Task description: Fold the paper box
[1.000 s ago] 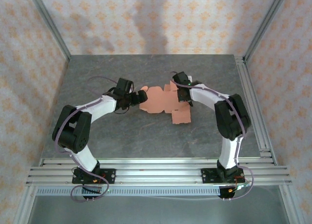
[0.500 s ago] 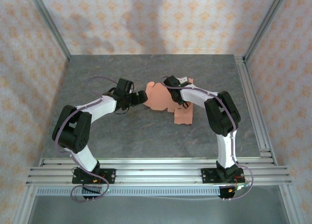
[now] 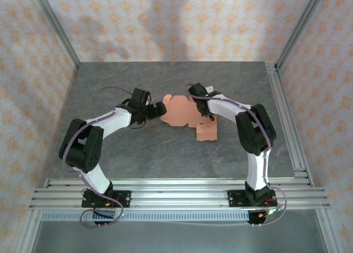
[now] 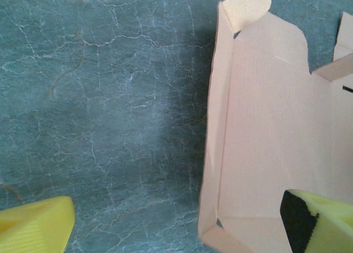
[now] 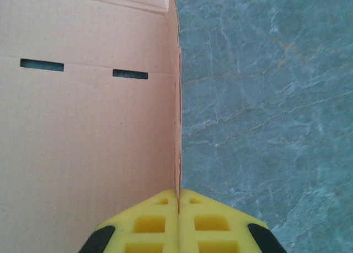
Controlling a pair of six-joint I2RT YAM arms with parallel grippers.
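Table point(image 3: 138, 148): grey marbled slab with pale veins. Paper box point(image 3: 177, 111) lies on it just past centre, toward 3 o'clock. It's a salmon-orange die-cut sheet, mostly flat. One panel sticks out toward 5 o'clock, flat on the slab. Left wrist view: the narrow strip on the sheet's 9 o'clock edge looks creased upward and throws a shadow on the slab beside it. Right wrist view: one panel stands upright off the sheet, and the panel next to it has two slots. Aluminium rails point(image 3: 176, 189) run along the table's 6 o'clock edge, with more along the 3 o'clock edge.

free: table point(image 3: 165, 154) front, rear | blocked: paper box point(image 3: 177, 112), left arm point(image 3: 113, 120), right arm point(image 3: 231, 107)
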